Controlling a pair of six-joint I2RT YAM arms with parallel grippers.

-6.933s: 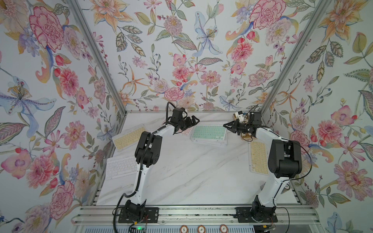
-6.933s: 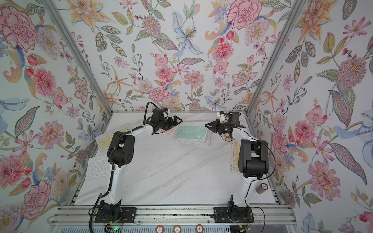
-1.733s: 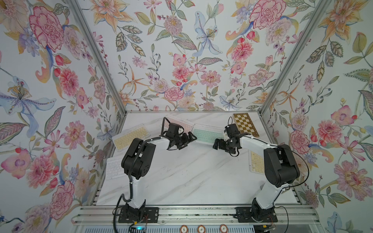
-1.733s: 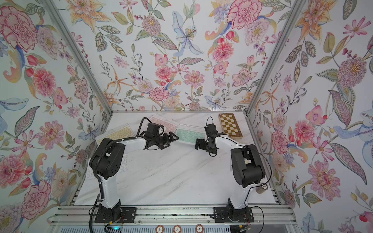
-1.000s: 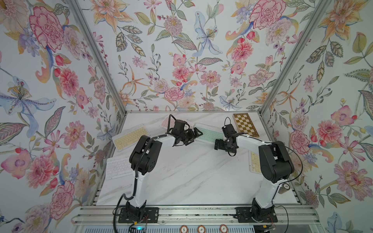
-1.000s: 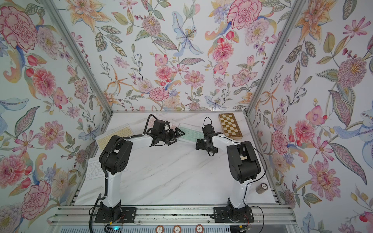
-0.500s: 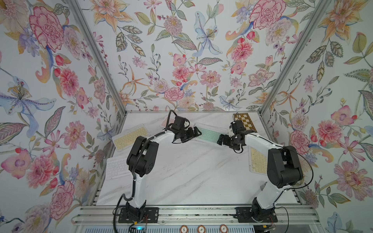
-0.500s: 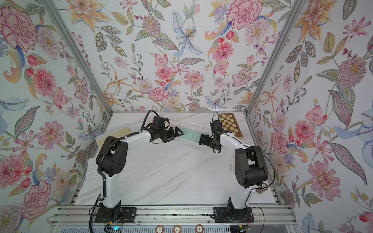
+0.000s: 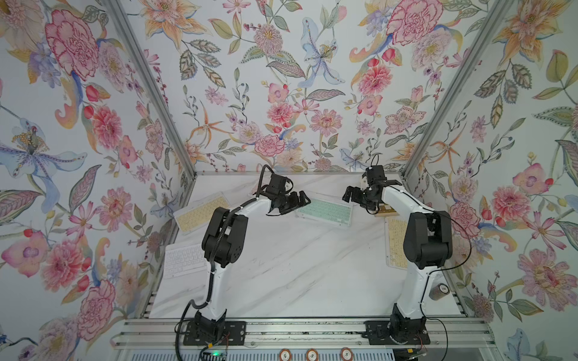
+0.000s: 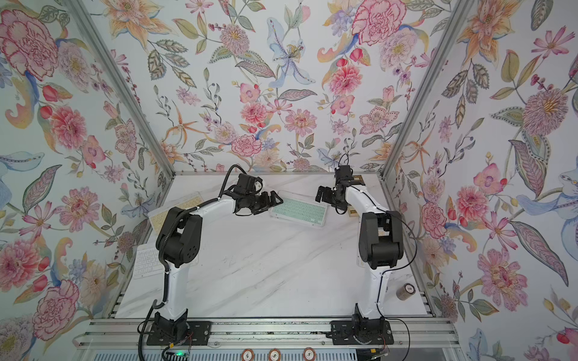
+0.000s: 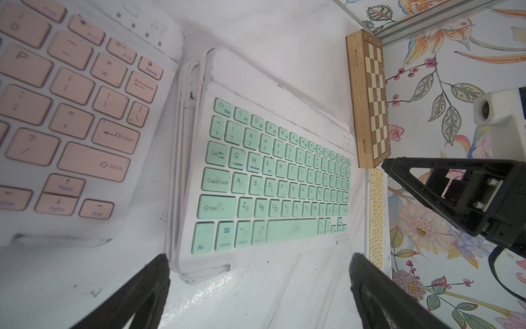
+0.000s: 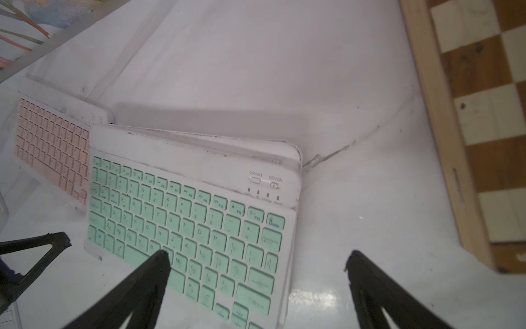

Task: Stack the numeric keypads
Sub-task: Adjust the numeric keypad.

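Observation:
A mint green keypad (image 9: 325,212) (image 10: 298,212) tops a low stack of keypads near the back middle. The white edges below it fan out a little (image 11: 273,182) (image 12: 185,222). A pink keypad (image 11: 65,114) (image 12: 51,148) lies beside the stack, mostly hidden under my left arm in both top views. My left gripper (image 9: 301,200) (image 10: 275,200) (image 11: 259,260) hovers open off the stack's left end, holding nothing. Off the right end my right gripper (image 9: 350,193) (image 10: 323,193) (image 12: 257,256) stands open and empty.
A yellow keypad (image 9: 201,212) (image 10: 175,209) and a white keypad (image 9: 184,259) (image 10: 150,261) lie by the left wall. Another yellow keypad (image 9: 397,243) lies by the right wall. A wooden chessboard (image 11: 370,99) (image 12: 484,128) sits under my right arm. A small roll (image 9: 438,290) stands front right.
Both grippers have drawn back from the ends of the mint green keypad. The right one has moved toward the back wall. The keypad now lies flat on the stack.

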